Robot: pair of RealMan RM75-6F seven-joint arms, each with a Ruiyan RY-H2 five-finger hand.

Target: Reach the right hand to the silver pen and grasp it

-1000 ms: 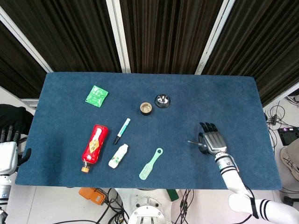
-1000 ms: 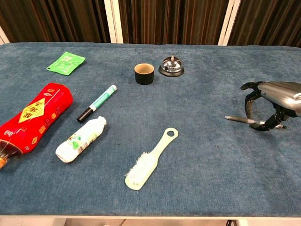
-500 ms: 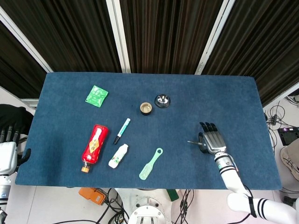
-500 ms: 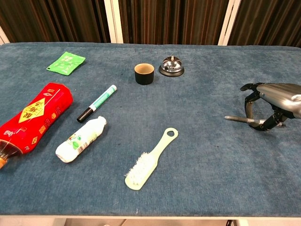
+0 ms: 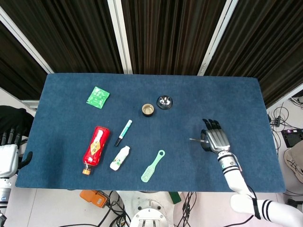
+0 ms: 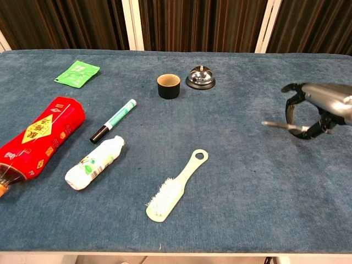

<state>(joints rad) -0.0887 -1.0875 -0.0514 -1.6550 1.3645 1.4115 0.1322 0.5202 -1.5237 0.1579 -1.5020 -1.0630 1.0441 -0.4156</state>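
Your right hand point(image 6: 316, 110) is at the right side of the table point(image 6: 231, 214), with its fingers curled down around the silver pen point(image 6: 280, 126). In the chest view the pen runs between thumb and fingers, its free end poking out to the left, and it seems to sit a little above the cloth with a faint shadow beneath, so I judge it pinched and just off the surface. The head view agrees: the hand point(image 5: 215, 139) covers most of the pen point(image 5: 195, 140), and only a short silver tip shows to its left.

That puts you at the very end of the step: the reach is done and the grasp looks made. What remains is to confirm it. Keep the fingers closed with steady pressure, and check that the pen is not rolling or tilting in the pinch, since a thin smooth barrel could slip out sideways. Avoid any sudden wrist turn.

Your left hand point(image 5: 8, 153) sits off the near left edge of the table, seen only partly in the head view; I cannot tell how its fingers lie.

Everything else is well clear of you: the bell point(image 6: 201, 76) and cup point(image 6: 168, 86) lie far centre, the green brush point(image 6: 176, 186) near centre, and the marker point(image 6: 113, 120), white bottle point(image 6: 94, 162), red bottle point(image 6: 38, 137) and green packet point(image 6: 77, 73) to the left.
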